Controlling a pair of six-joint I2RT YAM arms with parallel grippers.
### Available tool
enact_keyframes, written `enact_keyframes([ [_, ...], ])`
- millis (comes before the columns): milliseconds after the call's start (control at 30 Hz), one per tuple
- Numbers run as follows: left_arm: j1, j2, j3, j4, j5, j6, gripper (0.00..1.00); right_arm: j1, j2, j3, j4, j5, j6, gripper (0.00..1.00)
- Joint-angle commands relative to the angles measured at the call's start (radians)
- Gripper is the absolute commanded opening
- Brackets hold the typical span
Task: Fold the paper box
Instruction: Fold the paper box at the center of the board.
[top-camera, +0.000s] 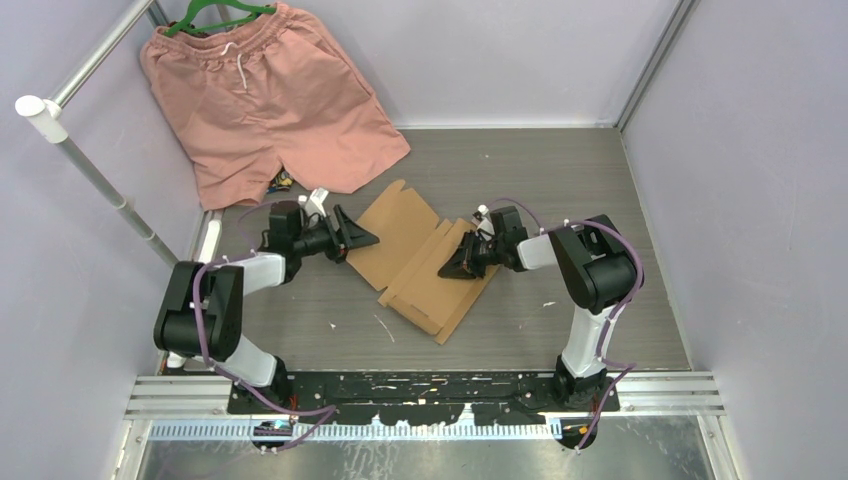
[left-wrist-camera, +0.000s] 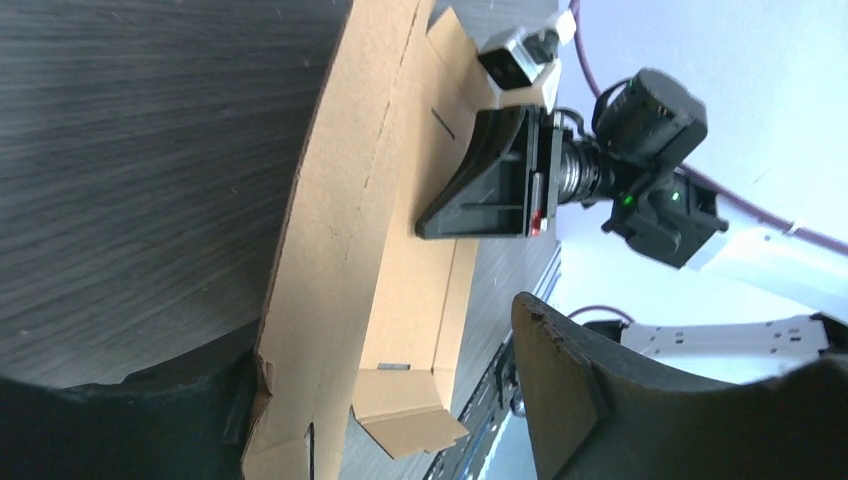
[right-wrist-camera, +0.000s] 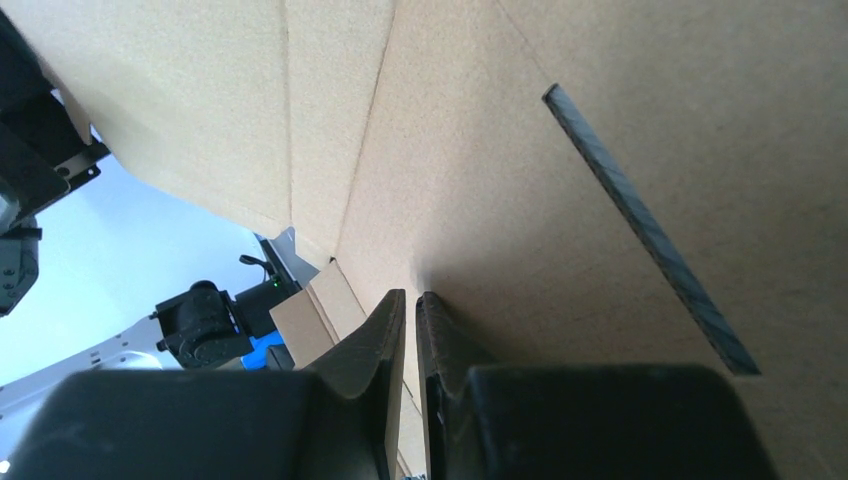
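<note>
Looking down from the top view, one paper box (top-camera: 415, 262) lies as a partly folded cardboard sheet on the table (top-camera: 560, 180), its left panel tilted up, midway between the two arms. The left gripper (top-camera: 358, 238) sits at the sheet's left edge with its jaws spread. The right gripper (top-camera: 458, 268) rests on the sheet's right half. One pair of pink shorts (top-camera: 270, 100) on one green hanger (top-camera: 215, 14) hangs at the far left corner, well apart from the work.

From the left wrist, the sheet's near edge is raised well off the table and sits between the wide-open fingers, which grip nothing. Across the sheet, the right gripper presses its tips down beside a crease.

From the right wrist, the fingers are nearly closed with only a sliver between them, tips against the cardboard. Whether they pinch a layer cannot be told.

By my judgement this is the first fold: one arm pins the sheet while the other prepares to fold a side panel further. The next move calls for closing on that edge and hinging it further along the crease without dragging the sheet.
</note>
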Motion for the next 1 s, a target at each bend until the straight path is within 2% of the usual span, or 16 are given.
enact_keyframes([
  [0,-0.051,-0.085,0.047,-0.13,-0.028,0.113,0.66,0.018,0.092,-0.04,-0.213,0.268,-0.111,0.17],
  [233,-0.081,-0.105,0.093,-0.29,-0.105,0.201,0.5,0.021,0.102,-0.025,-0.23,0.286,-0.12,0.17],
  [433,-0.109,-0.14,0.141,-0.463,-0.234,0.294,0.39,0.027,0.104,-0.009,-0.25,0.311,-0.128,0.17],
  [500,-0.115,-0.147,0.144,-0.471,-0.239,0.297,0.32,0.03,0.106,-0.002,-0.273,0.319,-0.132,0.17],
  [567,-0.118,-0.157,0.154,-0.496,-0.243,0.301,0.3,0.031,0.105,0.006,-0.286,0.329,-0.138,0.17],
  [600,-0.125,-0.167,0.165,-0.543,-0.274,0.314,0.31,0.033,0.105,0.011,-0.296,0.335,-0.141,0.17],
  [700,-0.162,-0.203,0.197,-0.624,-0.372,0.362,0.56,0.034,0.104,0.017,-0.306,0.344,-0.147,0.17],
  [733,-0.165,-0.202,0.202,-0.633,-0.376,0.369,0.59,0.035,0.105,0.018,-0.308,0.347,-0.147,0.17],
  [967,-0.165,-0.134,0.353,-0.767,-0.364,0.434,0.63,0.043,0.115,0.035,-0.334,0.37,-0.159,0.17],
])
